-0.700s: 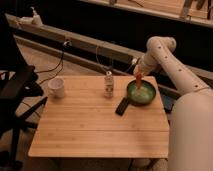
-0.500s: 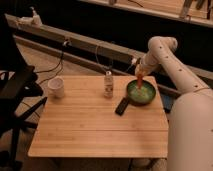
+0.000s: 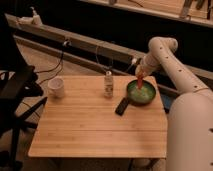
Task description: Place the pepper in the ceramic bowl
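We are in the placing step: the tool [image 3: 139, 75] has seemingly released the pepper [image 3: 139, 83] just above the ceramic bowl [image 3: 148, 95]. Next we should move the tool away.

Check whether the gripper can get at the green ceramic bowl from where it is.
Probably yes: the gripper, now open, hangs just over the bowl with nothing between; the bottle and black object sit aside.
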### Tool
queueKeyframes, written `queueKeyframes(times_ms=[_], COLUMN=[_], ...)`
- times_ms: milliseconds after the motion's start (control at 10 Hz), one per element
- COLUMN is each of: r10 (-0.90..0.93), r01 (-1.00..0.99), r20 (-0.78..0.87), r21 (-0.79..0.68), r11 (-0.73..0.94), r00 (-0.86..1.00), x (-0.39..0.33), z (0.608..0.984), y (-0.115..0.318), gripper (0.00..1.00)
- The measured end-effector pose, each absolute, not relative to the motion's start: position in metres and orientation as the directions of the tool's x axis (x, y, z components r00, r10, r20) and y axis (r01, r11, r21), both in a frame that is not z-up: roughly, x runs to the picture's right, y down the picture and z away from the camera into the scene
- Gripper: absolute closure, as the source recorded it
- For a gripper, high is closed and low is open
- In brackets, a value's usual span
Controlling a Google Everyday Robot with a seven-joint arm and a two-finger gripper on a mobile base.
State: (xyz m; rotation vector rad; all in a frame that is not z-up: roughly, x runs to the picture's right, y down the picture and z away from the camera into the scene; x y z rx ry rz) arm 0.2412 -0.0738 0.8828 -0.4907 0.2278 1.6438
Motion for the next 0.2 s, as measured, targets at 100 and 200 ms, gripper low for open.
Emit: queueKeyframes(times_ms=[100,200], r10=[0.893,0.895], r01=[-0.981,-0.981], r20=[-0.445,-0.440], r21=[-0.135,-0.132], r11=[-0.139,-0.144], r00=[-0.065,-0.072], x=[0.2420,0.2456], z=[0.8831,0.8842], y=[-0.0715,-0.0698], gripper=[0.24,0.35])
